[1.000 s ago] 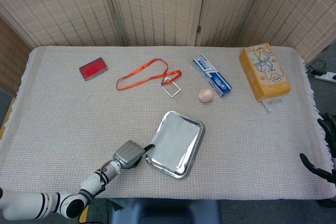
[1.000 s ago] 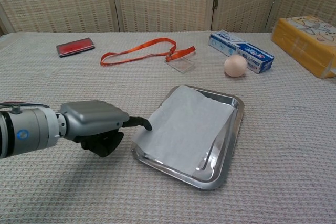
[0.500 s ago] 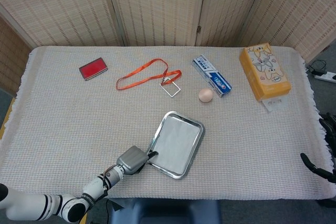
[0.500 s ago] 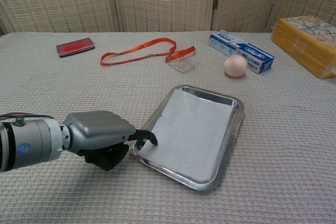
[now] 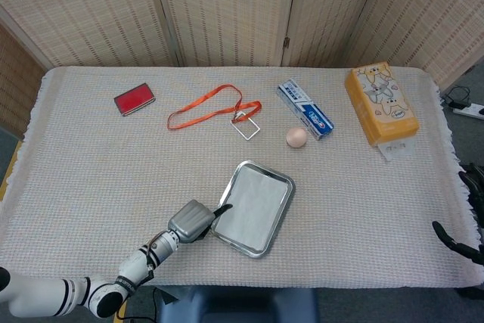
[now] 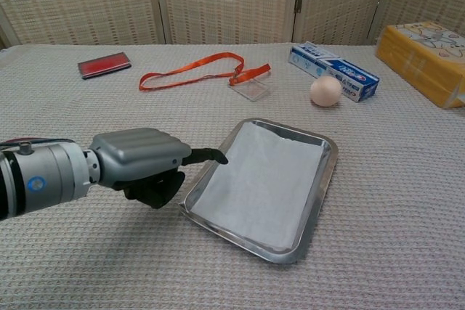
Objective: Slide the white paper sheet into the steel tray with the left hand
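The steel tray (image 5: 284, 187) (image 6: 328, 172) lies at the middle front of the table. A white paper sheet (image 5: 249, 208) (image 6: 261, 179) lies flat inside it. My left hand (image 5: 193, 222) (image 6: 145, 165) hovers just left of the tray's near-left rim. One dark fingertip (image 6: 216, 155) is stretched out over the tray's left edge, above the sheet; the other fingers are curled under. It holds nothing. Only dark fingertips of my right hand (image 5: 461, 243) show at the right edge of the head view.
At the back lie a red case (image 5: 134, 100) (image 6: 104, 64), an orange lanyard (image 5: 212, 108) (image 6: 196, 69) with a clear badge holder, a blue-white box (image 5: 304, 110) (image 6: 334, 70), an egg (image 5: 296, 137) (image 6: 325, 91) and a yellow tissue pack (image 5: 381, 104) (image 6: 429, 52).
The sheet has dropped from lying raised over the tray's left rim to flat inside the tray. My left hand has lifted slightly, its finger now above the tray edge.
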You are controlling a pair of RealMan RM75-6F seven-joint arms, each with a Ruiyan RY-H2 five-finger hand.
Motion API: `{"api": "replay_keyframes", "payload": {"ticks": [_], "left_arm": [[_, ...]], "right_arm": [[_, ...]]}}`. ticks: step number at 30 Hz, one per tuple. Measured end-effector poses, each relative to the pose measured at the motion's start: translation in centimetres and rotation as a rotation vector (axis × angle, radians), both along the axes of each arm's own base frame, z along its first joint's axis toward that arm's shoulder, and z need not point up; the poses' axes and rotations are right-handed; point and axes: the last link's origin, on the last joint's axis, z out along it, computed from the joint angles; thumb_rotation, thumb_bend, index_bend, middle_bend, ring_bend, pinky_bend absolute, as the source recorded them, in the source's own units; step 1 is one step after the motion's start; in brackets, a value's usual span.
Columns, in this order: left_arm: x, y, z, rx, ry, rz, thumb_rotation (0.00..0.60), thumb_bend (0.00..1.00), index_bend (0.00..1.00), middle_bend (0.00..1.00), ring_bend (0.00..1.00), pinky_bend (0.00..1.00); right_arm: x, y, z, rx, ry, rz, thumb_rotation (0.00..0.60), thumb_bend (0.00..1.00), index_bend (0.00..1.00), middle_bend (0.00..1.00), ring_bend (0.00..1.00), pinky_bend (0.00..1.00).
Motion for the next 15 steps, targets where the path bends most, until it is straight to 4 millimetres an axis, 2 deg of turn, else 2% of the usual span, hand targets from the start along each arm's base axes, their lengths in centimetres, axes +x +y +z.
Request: {"api": "replay_keyframes", "payload": {"ticks": [3, 4, 6, 7, 10, 13, 15], "left_arm": [[0.2, 0.1, 1.1, 0.036, -0.017, -0.01, 0.6, 0.98, 0.08, 1.0, 0.83, 1.0], [0.2, 0.2, 1.6, 0.051, -0.023, -0.013, 0.6, 0.96, 0.07, 1.0, 0.78, 0.98], [0.1, 0.3, 2.8, 0.094, -0.042, -0.017, 0.6, 0.91, 0.05, 0.94, 0.68, 0.89], [0.0, 0.3, 3.4, 0.116, -0.053, -0.015, 0.6, 0.87, 0.05, 0.87, 0.6, 0.79], [-0.9, 0.3, 5.8, 0.198, -0.09, 0.005, 0.6, 0.73, 0.04, 0.58, 0.35, 0.43], [-2.5, -0.2, 8.3, 0.287, -0.126, 0.046, 0.6, 0.59, 0.03, 0.36, 0.15, 0.19], [-4.1, -0.9, 10.0, 0.354, -0.141, 0.088, 0.6, 0.53, 0.03, 0.25, 0.06, 0.09]], "right_arm": [[0.0, 0.0, -0.1, 0.005, 0.001, 0.0, 0.6, 0.33, 0.0, 0.0, 0.0, 0.0], [0.0, -0.1, -0.2, 0.008, 0.002, 0.001, 0.6, 0.33, 0.0, 0.0, 0.0, 0.0], [0.0, 0.0, -0.3, 0.012, 0.005, 0.003, 0.6, 0.33, 0.0, 0.0, 0.0, 0.0], [0.1, 0.0, -0.3, 0.014, 0.006, 0.004, 0.6, 0.33, 0.0, 0.0, 0.0, 0.0], [0.1, 0.0, -0.6, 0.022, 0.012, 0.005, 0.6, 0.33, 0.0, 0.0, 0.0, 0.0], [0.2, -0.1, -1.0, 0.038, 0.026, 0.001, 0.6, 0.33, 0.0, 0.0, 0.0, 0.0], [0.2, -0.2, -1.5, 0.053, 0.039, -0.004, 0.6, 0.33, 0.0, 0.0, 0.0, 0.0]]}}
